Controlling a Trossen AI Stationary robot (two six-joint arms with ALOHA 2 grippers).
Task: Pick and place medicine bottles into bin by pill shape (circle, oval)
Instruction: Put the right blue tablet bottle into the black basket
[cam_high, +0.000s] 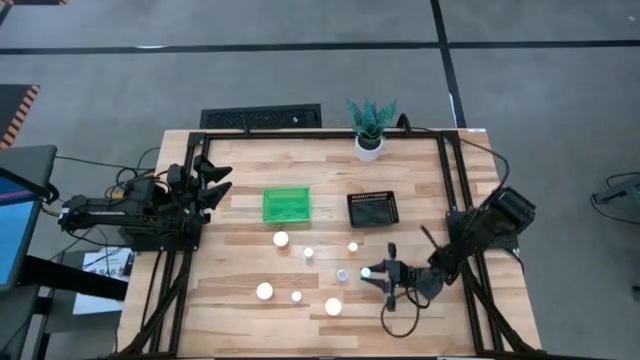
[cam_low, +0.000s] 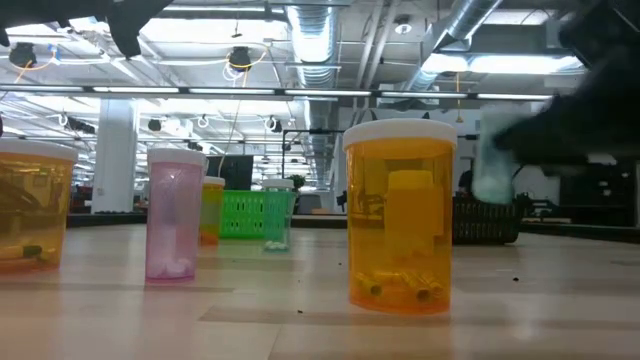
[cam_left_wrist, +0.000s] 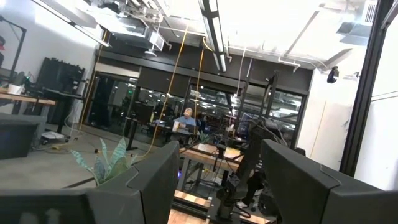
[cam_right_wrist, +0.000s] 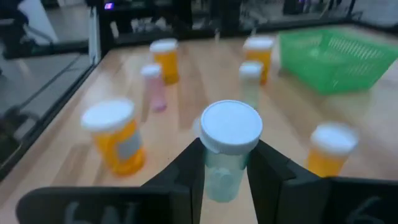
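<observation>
Near right of table: my right gripper (cam_high: 372, 271) clamps a pale bottle (cam_right_wrist: 229, 146) below its white cap, fingers (cam_right_wrist: 186, 168) pressed on both sides.
Held bottle: upright between my jaws, near the table's near right side, well apart from both bins.
Left gripper (cam_high: 215, 182): at the table's left edge, jaws spread wide, holding nothing.
Green bin (cam_high: 286, 204): mid-table, far of the loose bottles.
Black bin (cam_high: 372, 208): right of the green bin.
Other bottles: several stand upright on the table (cam_high: 240, 250), among them an orange one (cam_low: 399, 215) and a pink one (cam_low: 173, 213).
Plant (cam_high: 370, 124): far edge.
</observation>
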